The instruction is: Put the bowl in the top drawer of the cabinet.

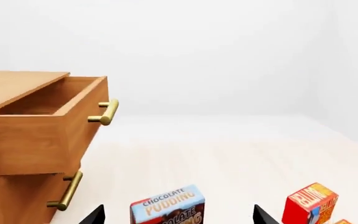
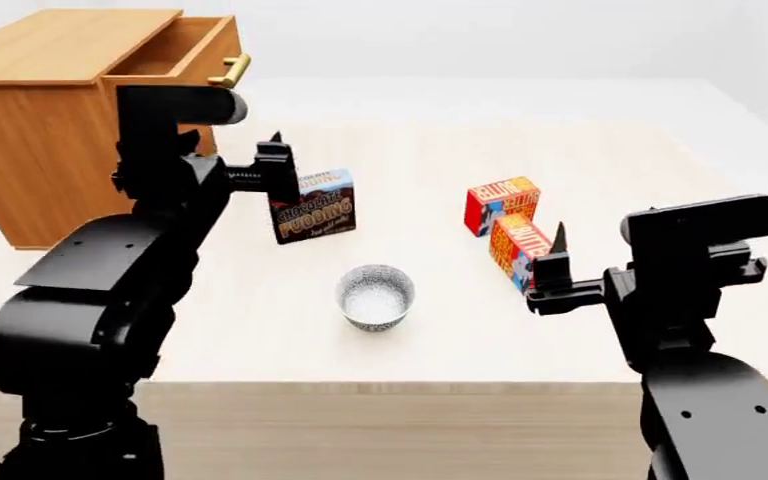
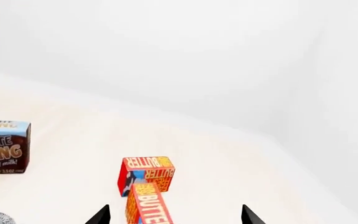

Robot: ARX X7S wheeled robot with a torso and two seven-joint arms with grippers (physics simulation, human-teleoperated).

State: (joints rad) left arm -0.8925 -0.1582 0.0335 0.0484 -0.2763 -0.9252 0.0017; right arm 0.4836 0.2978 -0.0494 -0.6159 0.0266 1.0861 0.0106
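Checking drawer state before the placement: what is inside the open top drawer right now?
The top drawer is pulled out of the cabinet. Only bare wooden inner walls show; its floor is hidden by the front panel in both views. The bowl sits on the table.

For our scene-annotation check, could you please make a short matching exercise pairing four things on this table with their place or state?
Things:
1. bowl
2. top drawer
3. pudding box
4. left gripper

Places or states:
A. pulled open
B. upright, just behind the bowl
C. raised above the table, holding nothing
D. on the table between both arms

Pairs: 1-D, 2-A, 3-B, 4-C
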